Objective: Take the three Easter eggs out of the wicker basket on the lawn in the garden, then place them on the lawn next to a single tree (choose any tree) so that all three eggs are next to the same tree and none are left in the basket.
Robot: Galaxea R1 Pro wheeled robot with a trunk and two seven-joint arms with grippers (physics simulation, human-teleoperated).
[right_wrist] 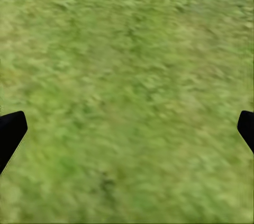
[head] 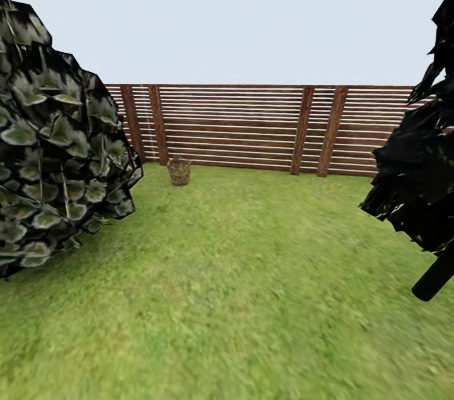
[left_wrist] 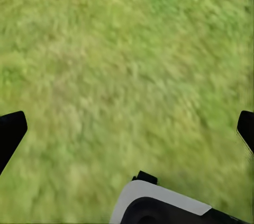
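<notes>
The wicker basket stands far off on the lawn, close to the foot of the wooden fence. It looks small from here, and the Easter eggs are hidden from sight. A smooth-trunked tree is in view. My left gripper hangs open over bare grass, its dark fingertips wide apart with nothing between them. My right gripper is likewise open above the grass, its fingertips spread to the picture's sides.
A brown slatted fence closes the far side of the garden. A big leafy bush stands at the left, a dark conifer at the right, with open grass between them. A white part of my body shows below the left gripper.
</notes>
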